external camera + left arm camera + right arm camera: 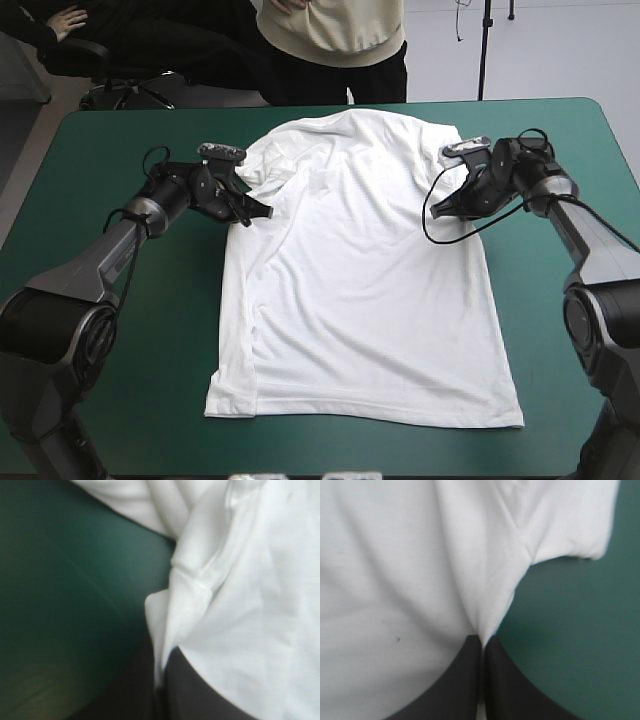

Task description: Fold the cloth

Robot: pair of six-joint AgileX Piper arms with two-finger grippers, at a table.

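Black fingers [460, 680] of right pincer [482, 641] sit closest, pressed together on a fold of T-shirt [360, 290], white cloth drawn to a peak btwn the tips, just below one short sleeve. Same at left pincer [161, 652]: fingers nearly closed, pinching shirt's side edge by the other sleeve, cloth bunched & creased there. Shirt lies spread flat at ctr of teal-green tabletop [170, 330], collar twd far edge, hem nr near edge, both hem corners flat. Arms lie low, reaching in from opposite sides, level w/ shirt's upper part. Bare tabletop shows right beside each pinch.
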